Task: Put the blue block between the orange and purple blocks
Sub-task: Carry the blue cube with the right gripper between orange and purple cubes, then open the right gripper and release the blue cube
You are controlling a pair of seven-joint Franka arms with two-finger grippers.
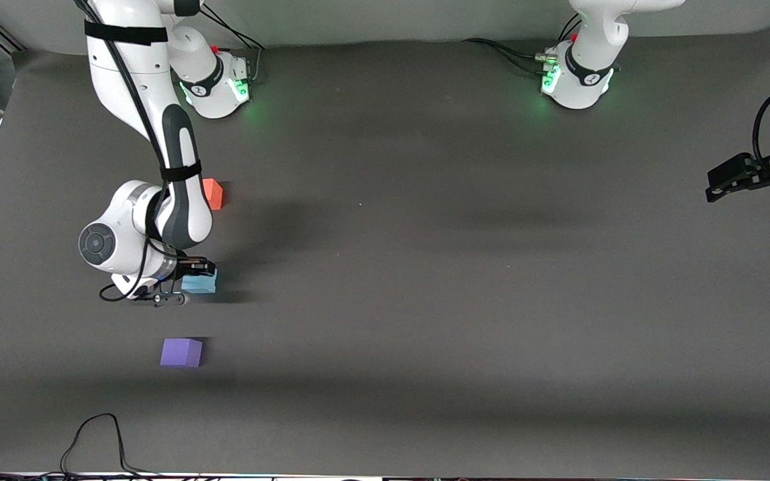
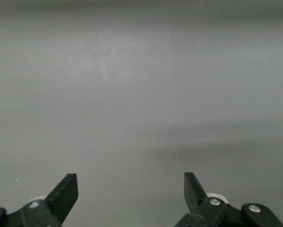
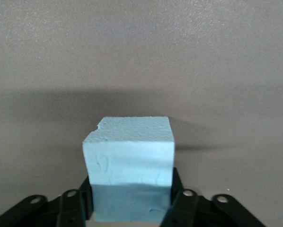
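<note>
the right gripper [image 1: 188, 284] has its two fingers [image 3: 177, 196] clamped flat on either side of the blue block [image 1: 199, 282], gripping it down low so most of the cube sticks out past the fingertips. it sits low over the grey table [image 1: 425, 267], and whether the block touches the surface i can't tell. from those fingers, the orange block [image 1: 212, 194] lies farther from the front camera, partly tucked beside the arm, and the purple block [image 1: 181, 352] lies nearer to it, both well apart from the grip. the left gripper [image 1: 732, 179] waits over the left arm's end of the table, fingers [image 2: 66, 191] spread wide apart with nothing in them.
</note>
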